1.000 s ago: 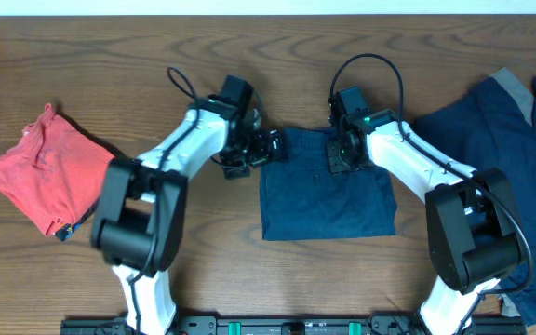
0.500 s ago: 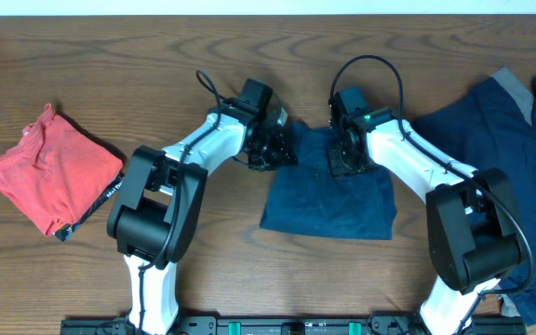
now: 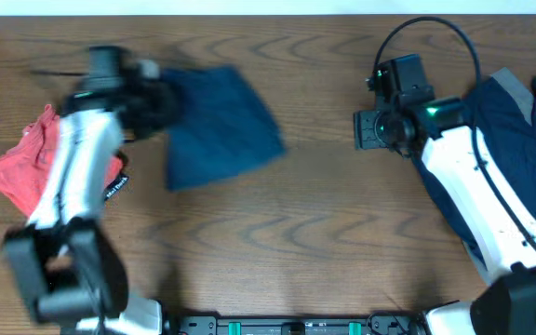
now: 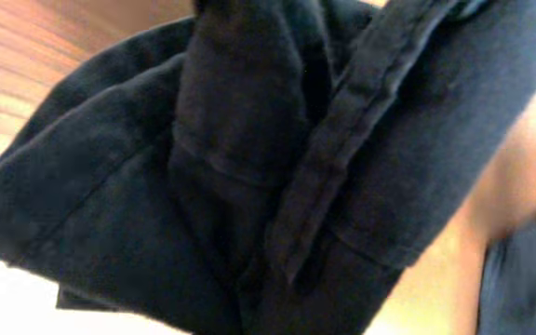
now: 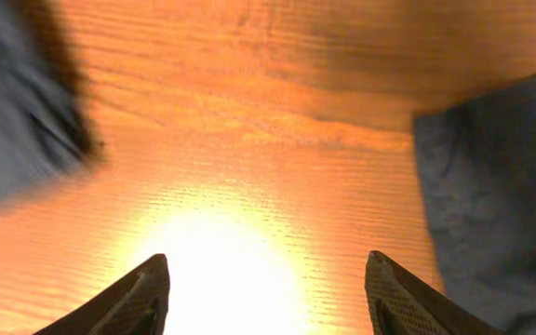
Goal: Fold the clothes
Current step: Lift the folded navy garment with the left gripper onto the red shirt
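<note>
- Navy garment [image 3: 221,130] is left of centre over the tabletop [image 3: 324,233]. Its long axis runs from upper left to lower right, and it gets wider away from the left hand [image 3: 152,107].
- Left hand is closed on its gathered end, and the blurred arm reaches over the coral-red garment [image 3: 21,177].
- Right hand [image 3: 366,130] is spread wide and empty, beside the navy pile [image 3: 519,121].
</note>
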Controlling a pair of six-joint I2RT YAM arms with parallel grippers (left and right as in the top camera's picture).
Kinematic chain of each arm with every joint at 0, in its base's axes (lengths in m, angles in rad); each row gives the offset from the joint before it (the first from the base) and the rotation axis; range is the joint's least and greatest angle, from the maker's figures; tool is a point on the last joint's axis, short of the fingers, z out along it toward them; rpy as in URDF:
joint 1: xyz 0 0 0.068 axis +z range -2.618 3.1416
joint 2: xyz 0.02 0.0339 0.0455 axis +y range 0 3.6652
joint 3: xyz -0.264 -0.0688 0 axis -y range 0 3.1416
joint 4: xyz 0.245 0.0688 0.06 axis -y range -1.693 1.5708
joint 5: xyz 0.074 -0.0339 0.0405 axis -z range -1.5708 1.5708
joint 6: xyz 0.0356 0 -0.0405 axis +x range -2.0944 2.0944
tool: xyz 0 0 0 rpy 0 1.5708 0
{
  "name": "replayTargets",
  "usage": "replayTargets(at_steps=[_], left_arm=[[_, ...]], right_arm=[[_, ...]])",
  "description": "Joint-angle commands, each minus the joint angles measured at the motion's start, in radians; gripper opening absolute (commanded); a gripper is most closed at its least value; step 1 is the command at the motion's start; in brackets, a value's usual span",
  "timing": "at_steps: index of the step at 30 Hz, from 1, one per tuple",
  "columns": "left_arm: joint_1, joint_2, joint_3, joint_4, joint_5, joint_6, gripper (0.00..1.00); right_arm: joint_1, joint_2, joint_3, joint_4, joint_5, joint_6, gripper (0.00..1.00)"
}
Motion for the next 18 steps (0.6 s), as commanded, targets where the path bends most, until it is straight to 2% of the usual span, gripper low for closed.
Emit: replayTargets(at_steps=[1, 5, 11, 16, 17, 18], left_arm=[[0.141, -0.1, -0.001, -0.008, -0.081, 0.052, 0.06], [0.302, -0.132, -0.001, -0.003, -0.219, 0.051, 0.06], [0.48, -0.129, -0.001, -0.001, -0.228, 0.043, 0.07], [0.556, -0.129, -0.001, 0.0, -0.228, 0.013, 0.07], [0.564, -0.129, -0.001, 0.0, -0.228, 0.013, 0.1], [0.57, -0.129, -0.001, -0.001, -0.228, 0.013, 0.23]], right_arm=[[-0.004, -0.001, 0.007, -0.017, 0.002, -0.015, 0.65], [-0.004, 0.001, 0.006, -0.027, 0.002, -0.015, 0.66], [-0.004, 0.001, 0.006, -0.043, 0.002, -0.016, 0.66], [-0.004, 0.001, 0.005, -0.044, 0.002, -0.016, 0.66], [-0.004, 0.001, 0.005, -0.045, 0.003, -0.016, 0.66], [-0.004, 0.001, 0.005, -0.045, 0.002, -0.016, 0.66]])
